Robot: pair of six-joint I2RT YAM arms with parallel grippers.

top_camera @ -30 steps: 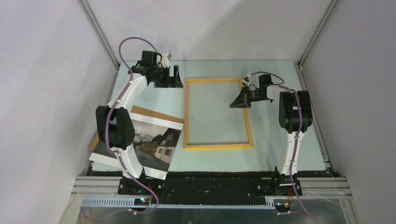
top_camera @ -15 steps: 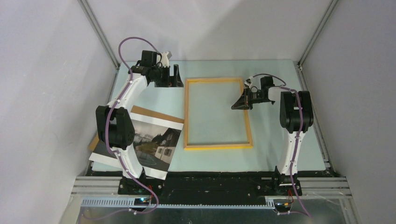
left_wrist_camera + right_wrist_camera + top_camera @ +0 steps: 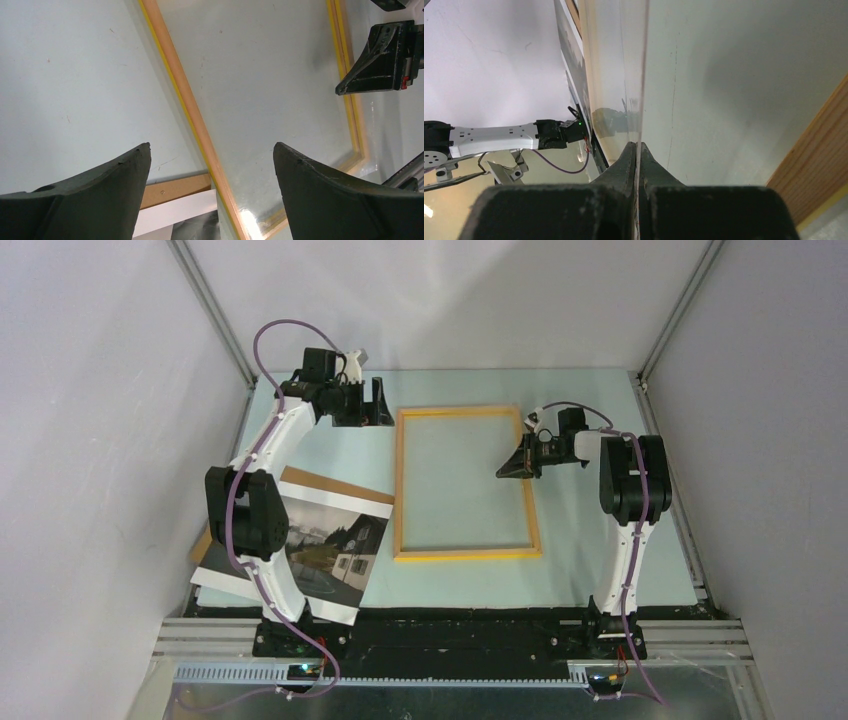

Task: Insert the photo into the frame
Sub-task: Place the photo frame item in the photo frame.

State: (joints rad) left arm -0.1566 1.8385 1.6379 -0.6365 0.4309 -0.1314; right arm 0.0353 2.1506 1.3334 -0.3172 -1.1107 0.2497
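Note:
The frame (image 3: 400,480), thin yellow-orange wood, lies flat in the middle of the table. My right gripper (image 3: 505,471) sits over its right rail. In the right wrist view that gripper (image 3: 636,149) is shut on the thin edge of the clear pane (image 3: 643,75), which runs straight away from the fingertips. The photo (image 3: 330,545), a dark misty landscape with a white house, lies at the near left, partly under the left arm. My left gripper (image 3: 372,406) hangs open beyond the frame's far left corner; its wrist view looks down on the left rail (image 3: 185,100) from the gripper (image 3: 211,147).
A plain brown backing board (image 3: 340,486) lies under the photo, its far edge showing. The enclosure's grey walls and metal posts (image 3: 215,315) close in the table at left, right and back. The black base rail (image 3: 450,635) runs along the near edge.
My right gripper has shifted slightly towards the near side and the right along the frame's right rail, still shut. The left arm, the photo and the frame have stayed put.

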